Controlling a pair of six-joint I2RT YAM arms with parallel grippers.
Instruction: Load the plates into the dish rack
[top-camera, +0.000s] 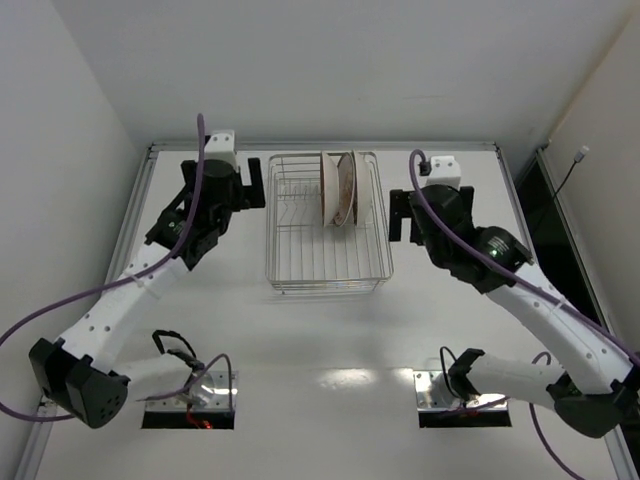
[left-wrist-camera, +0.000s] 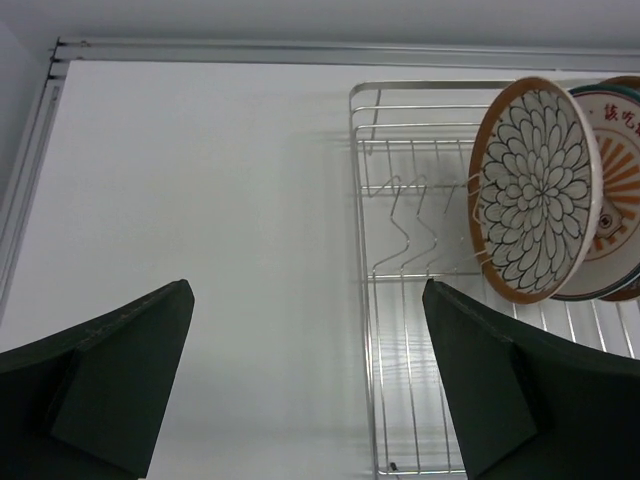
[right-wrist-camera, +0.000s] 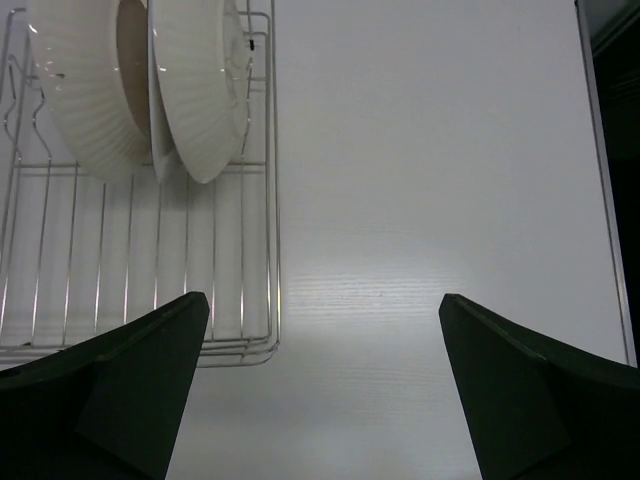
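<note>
Top external view: plates (top-camera: 340, 188) are stood on edge between tines, presumably for support, at 1 o'clock within the dish rack (top-camera: 290, 272), flanked at 9 o'clock by the left gripper (top-camera: 256, 185) and at 3 o'clock by the right gripper (top-camera: 400, 215), both spread wide, nothing held.

Rack mid-counter, plates up on edge inside it, an arm on either flank.

Here we are: the dish rack (top-camera: 329, 222) sits on the counter (top-camera: 330, 330) towards the far edge, roughly central between the two arms. The plates (top-camera: 340, 188) stand on edge in its far half, right of middle, packed close side by side, and the near half holds nothing. The left arm (top-camera: 130, 290) reaches up beside the rack's left side, the right arm (top-camera: 560, 320) beside its right, both apart from the wire.
</note>
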